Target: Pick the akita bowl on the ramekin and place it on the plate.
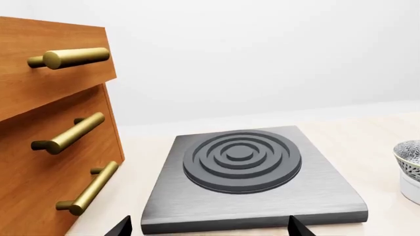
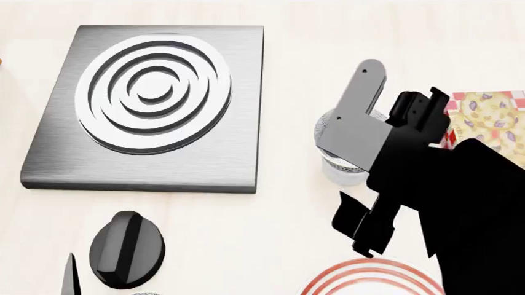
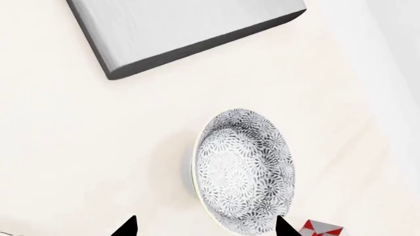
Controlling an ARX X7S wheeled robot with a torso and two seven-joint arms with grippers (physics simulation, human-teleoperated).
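Speckled grey-black akita bowl [image 3: 244, 169] seated on the glossy white ramekin [image 2: 343, 172], beside the brushed-metal ringed hob slab [image 2: 152, 104] on the pale surface [image 2: 271, 239], mostly hidden under the right tool [image 3: 204, 227], tips apart; red-ringed white plate [image 2: 373, 278] cut off; left tool [image 1: 208, 227] apart, empty.
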